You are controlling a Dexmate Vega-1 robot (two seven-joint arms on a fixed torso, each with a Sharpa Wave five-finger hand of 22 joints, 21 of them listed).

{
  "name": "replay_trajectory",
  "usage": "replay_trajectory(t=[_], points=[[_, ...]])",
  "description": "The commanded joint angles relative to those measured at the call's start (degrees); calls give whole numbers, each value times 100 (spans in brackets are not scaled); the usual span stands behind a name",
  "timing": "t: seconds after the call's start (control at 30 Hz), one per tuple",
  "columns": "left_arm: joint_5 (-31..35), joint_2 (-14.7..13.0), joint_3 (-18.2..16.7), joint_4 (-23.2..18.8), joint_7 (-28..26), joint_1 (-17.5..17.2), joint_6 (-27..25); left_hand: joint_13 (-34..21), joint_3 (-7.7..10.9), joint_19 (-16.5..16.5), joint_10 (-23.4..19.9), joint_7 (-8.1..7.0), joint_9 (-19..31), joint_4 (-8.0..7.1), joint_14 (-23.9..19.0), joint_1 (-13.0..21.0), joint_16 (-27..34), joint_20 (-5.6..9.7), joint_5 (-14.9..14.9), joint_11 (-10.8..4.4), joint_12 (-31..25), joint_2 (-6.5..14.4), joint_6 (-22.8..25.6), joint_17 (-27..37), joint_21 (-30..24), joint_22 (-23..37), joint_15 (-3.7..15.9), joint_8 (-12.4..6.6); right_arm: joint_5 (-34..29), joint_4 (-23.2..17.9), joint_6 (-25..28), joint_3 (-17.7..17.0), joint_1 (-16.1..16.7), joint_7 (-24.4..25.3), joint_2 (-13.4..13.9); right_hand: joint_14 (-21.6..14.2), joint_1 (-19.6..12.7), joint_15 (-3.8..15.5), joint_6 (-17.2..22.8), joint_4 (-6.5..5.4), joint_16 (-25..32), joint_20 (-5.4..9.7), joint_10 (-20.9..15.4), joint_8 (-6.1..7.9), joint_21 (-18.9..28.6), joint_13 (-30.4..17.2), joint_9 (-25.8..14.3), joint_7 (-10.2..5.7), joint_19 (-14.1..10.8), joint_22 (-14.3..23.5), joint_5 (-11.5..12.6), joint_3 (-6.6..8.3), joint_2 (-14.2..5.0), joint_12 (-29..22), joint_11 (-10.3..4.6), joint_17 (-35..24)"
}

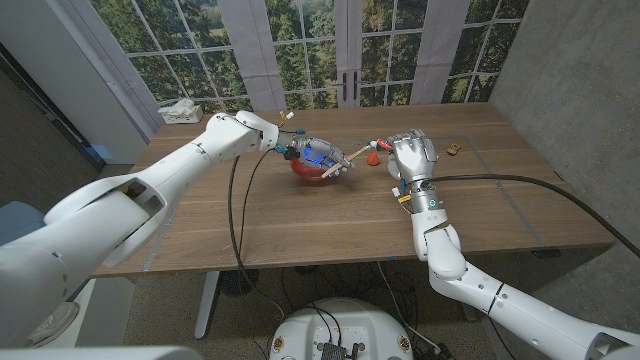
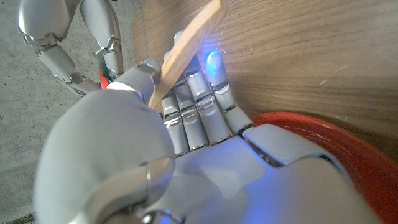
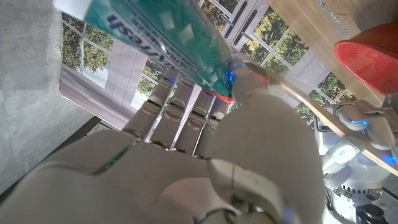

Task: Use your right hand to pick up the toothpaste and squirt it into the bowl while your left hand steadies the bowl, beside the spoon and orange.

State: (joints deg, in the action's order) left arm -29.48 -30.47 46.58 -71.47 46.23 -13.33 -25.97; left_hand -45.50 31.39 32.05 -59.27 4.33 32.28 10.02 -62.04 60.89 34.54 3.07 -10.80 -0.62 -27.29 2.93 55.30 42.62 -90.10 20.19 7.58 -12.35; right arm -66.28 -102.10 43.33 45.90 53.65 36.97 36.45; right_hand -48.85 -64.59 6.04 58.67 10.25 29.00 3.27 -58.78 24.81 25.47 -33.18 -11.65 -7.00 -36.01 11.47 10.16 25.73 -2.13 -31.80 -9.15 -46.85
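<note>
The wooden tabletop [image 1: 300,215] stands before tall windows. The left hand [image 1: 310,152] grips a wooden stick above the red bowl [image 1: 315,172]. The right hand [image 1: 412,158] clasps the toothpaste [image 3: 168,37] beside it. Good practice: carry the nozzle over the bowl, then squeeze steadily.

A wooden table [image 1: 300,225] stands before tall paned windows [image 1: 300,45] showing green trees in daylight. A grey concrete wall [image 1: 570,60] rises on the right, with grey floor below the table.
</note>
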Motion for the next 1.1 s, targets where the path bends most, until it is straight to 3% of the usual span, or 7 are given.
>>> replay_trajectory(t=[0.03, 0.43, 1.1], points=[[11, -15, 22, -77, 41, -7, -22, -2, 33, -30, -1000, 94, 5, -4, -167, 688, 20, 500, -41, -875, 37, 661, 144, 13, -27, 20, 548, -14, 64, 5, 34, -48, 33, 91, -9, -80, -162, 760, 219, -37, -8, 403, -298, 23, 44, -507, -7, -237, 25, -2, 27, 35, -123, 17, -238, -38], [35, -15, 64, -75, 92, 36, -71, -10, 29, -31, -1001, 104, 3, -5, -177, 686, 25, 502, -38, -870, 45, 662, 161, 18, -27, 19, 547, -18, 198, 113, 85, -102, 47, 469, -129, -129, -181, 753, 302, -44, -72, 365, -368, 48, 80, -579, -4, -194, 40, -8, 36, 47, -105, -17, -241, -74], [58, 63, 60, 149, 165, 101, 12, -27, 26, -35, -996, 108, 12, -5, -156, 688, 14, 500, -37, -874, 61, 666, 152, 18, -28, 18, 546, -15, 243, 285, 141, 8, -94, 530, -144, -213, -226, 759, 327, -35, -156, 350, -414, 40, 128, -601, 5, -185, 57, -19, 35, 85, -61, 6, -236, -133]])
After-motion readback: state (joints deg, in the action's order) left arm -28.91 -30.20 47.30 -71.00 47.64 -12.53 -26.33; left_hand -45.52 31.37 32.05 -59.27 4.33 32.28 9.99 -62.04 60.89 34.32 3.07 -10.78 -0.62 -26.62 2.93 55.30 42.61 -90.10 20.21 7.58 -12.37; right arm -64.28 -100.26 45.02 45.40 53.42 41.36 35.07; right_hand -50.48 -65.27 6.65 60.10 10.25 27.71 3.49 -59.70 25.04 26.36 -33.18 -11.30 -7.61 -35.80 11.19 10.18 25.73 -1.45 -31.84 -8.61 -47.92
